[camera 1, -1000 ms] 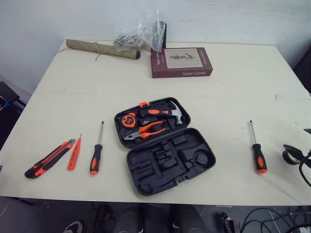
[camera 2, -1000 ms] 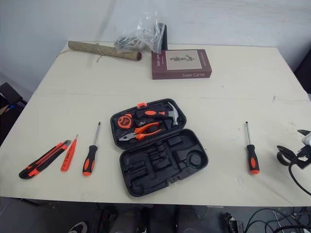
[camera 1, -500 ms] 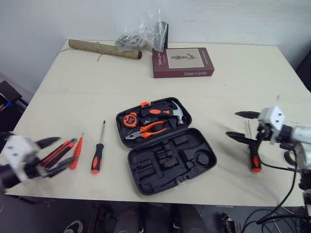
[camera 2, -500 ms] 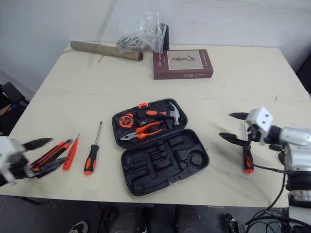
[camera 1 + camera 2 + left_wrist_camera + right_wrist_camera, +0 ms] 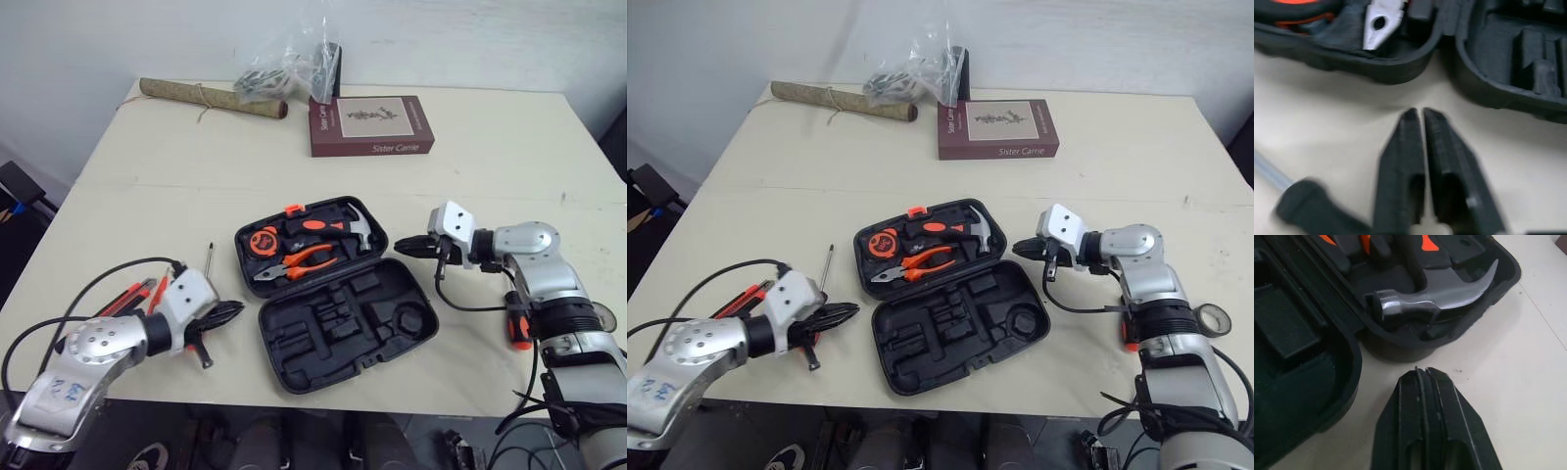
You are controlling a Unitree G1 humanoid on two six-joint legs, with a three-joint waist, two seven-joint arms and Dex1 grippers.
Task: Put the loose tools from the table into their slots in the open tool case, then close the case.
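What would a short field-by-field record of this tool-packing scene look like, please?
case: black plastic tool case, open, flat on the beige table
in case: steel claw hammer, orange-handled pliers, orange tape measure
loose, robot's left: black-and-orange screwdriver, orange-and-black utility knife
loose, robot's right: second black-and-orange screwdriver
left gripper: jaws shut, empty, beside case
right gripper: jaws shut, empty, near hammer
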